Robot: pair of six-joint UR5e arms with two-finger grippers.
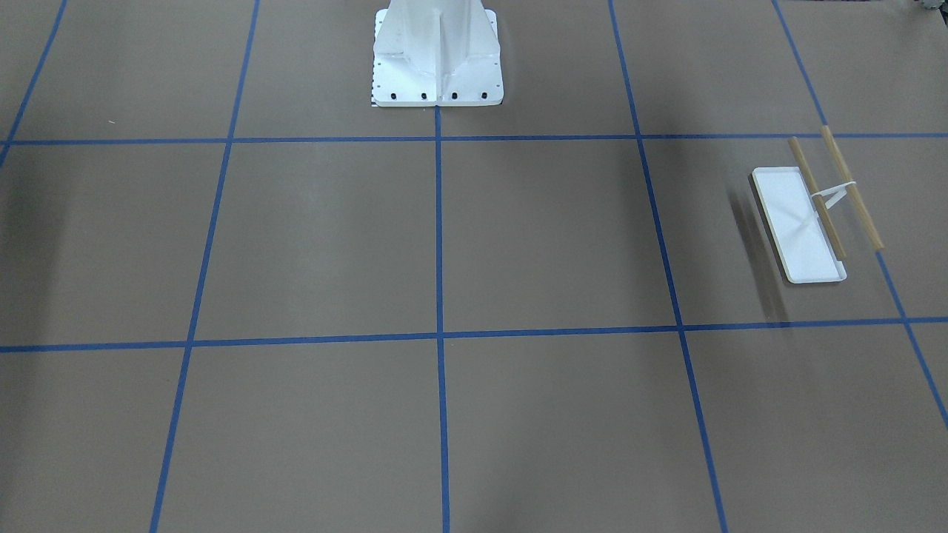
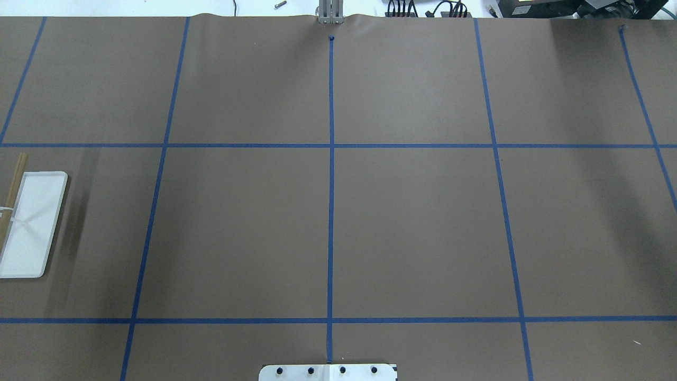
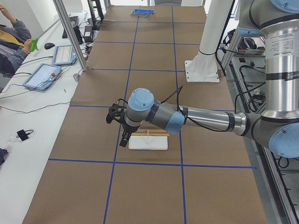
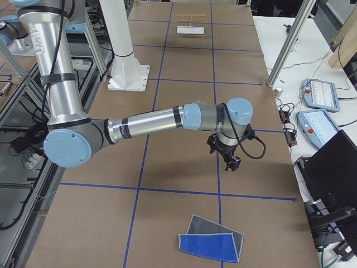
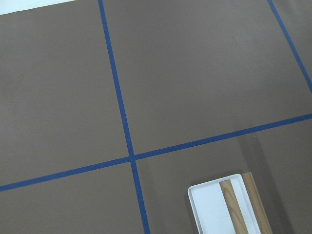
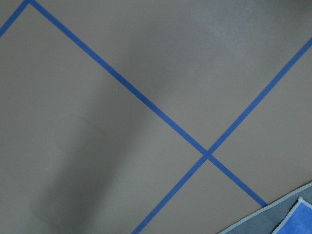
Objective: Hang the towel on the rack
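Observation:
The towel [image 4: 212, 241] lies flat on the table's end on my right, folded so that the blue face lies over the grey one. Its corner shows in the right wrist view [image 6: 285, 218], and it is small and far off in the exterior left view [image 3: 142, 12]. The rack [image 1: 800, 222] stands on the table's left end, white tray base with two wooden rods [image 2: 29, 222] [image 5: 222, 207]. My left gripper [image 3: 124, 139] hovers beside the rack [image 3: 148, 140]. My right gripper [image 4: 231, 162] hovers above the table, short of the towel. Both are open.
The white bolted pedestal [image 1: 437, 59] stands at the robot's side of the table's middle. A side table with tablets [image 4: 321, 92], cables and metal posts [image 3: 70, 32] runs along the far edge. A person [image 3: 11, 37] sits there.

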